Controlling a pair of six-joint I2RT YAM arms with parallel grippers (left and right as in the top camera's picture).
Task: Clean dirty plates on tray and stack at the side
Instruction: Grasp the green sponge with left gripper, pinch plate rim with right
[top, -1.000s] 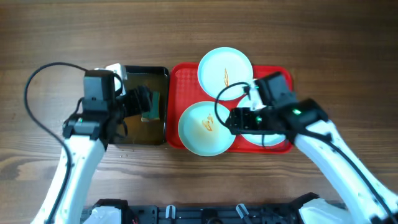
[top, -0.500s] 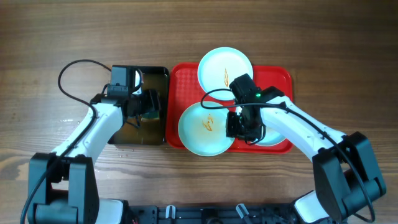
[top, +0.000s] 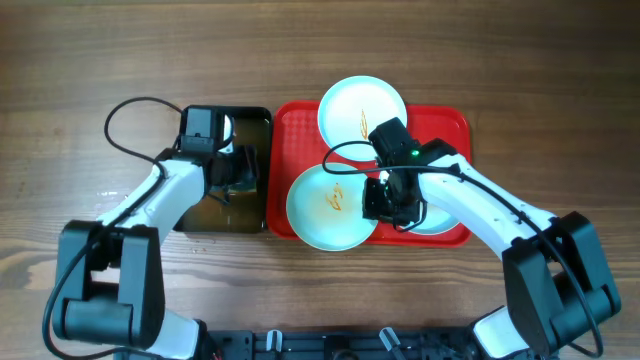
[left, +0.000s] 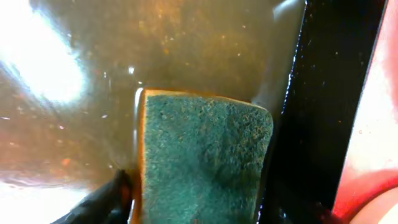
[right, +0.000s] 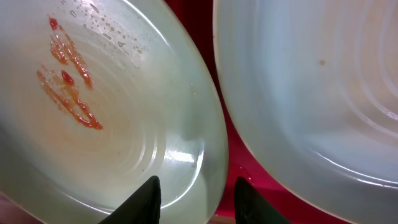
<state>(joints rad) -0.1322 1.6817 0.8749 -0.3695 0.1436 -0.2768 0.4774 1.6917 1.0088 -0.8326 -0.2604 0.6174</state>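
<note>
Three pale plates (top: 362, 110) sit on the red tray (top: 295, 125). The near-left plate (right: 112, 143) bears orange-red sauce streaks (right: 68, 84). The right gripper (right: 199, 194) stands apart astride its rim. The left gripper (top: 240, 178) is closing around a green sponge (left: 205, 155) in the black tub (top: 215, 215).

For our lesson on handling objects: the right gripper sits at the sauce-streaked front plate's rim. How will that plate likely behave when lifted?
The plate is probably rigid; its rim holds a clean curve. The droplets and gloss suggest it is wet and slippery. Held by one edge by the right gripper, it may tilt.
</note>
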